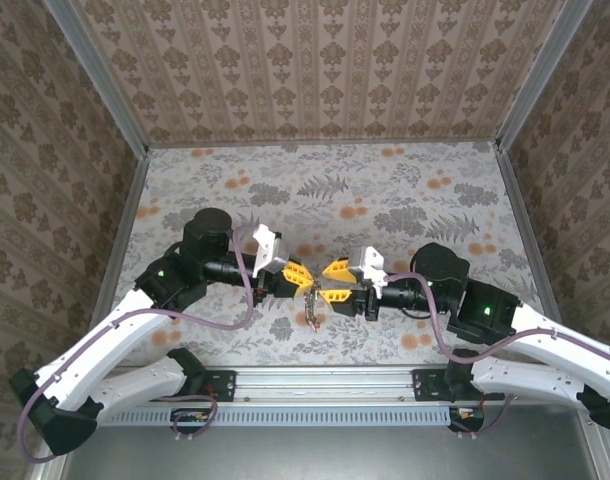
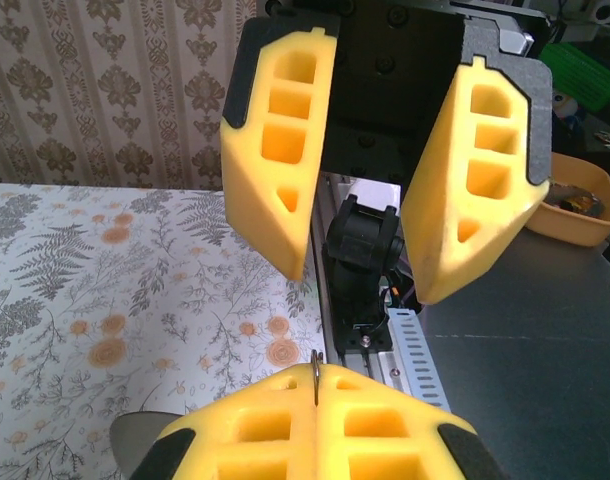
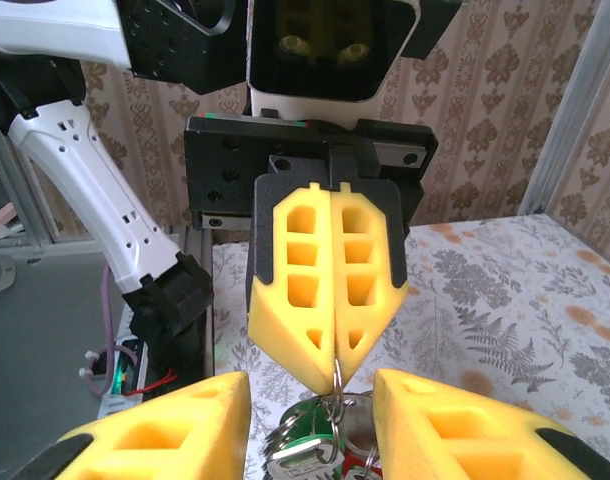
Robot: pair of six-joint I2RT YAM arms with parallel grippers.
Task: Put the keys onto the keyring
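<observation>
My left gripper point(image 2: 315, 378) is shut on the keyring point(image 2: 315, 366), whose thin wire edge pokes out between the yellow pads. In the right wrist view the keyring point(image 3: 337, 384) hangs from the left gripper's point(image 3: 332, 368) closed tips. The keys point(image 3: 318, 443) dangle below it in a bunch, a green head in front and a bit of red at the frame's bottom. My right gripper point(image 3: 310, 388) stands open, one finger on each side of the bunch, touching nothing. From above, both grippers point(image 1: 297, 272) point(image 1: 331, 281) meet tip to tip over the table, and the keyring point(image 1: 312, 303) hangs beneath.
The floral tablecloth point(image 1: 385, 200) spreads behind the grippers. A metal rail point(image 1: 325, 382) runs along the near edge between the arm bases. A tan tray point(image 2: 583, 205) sits off the table on the dark surface.
</observation>
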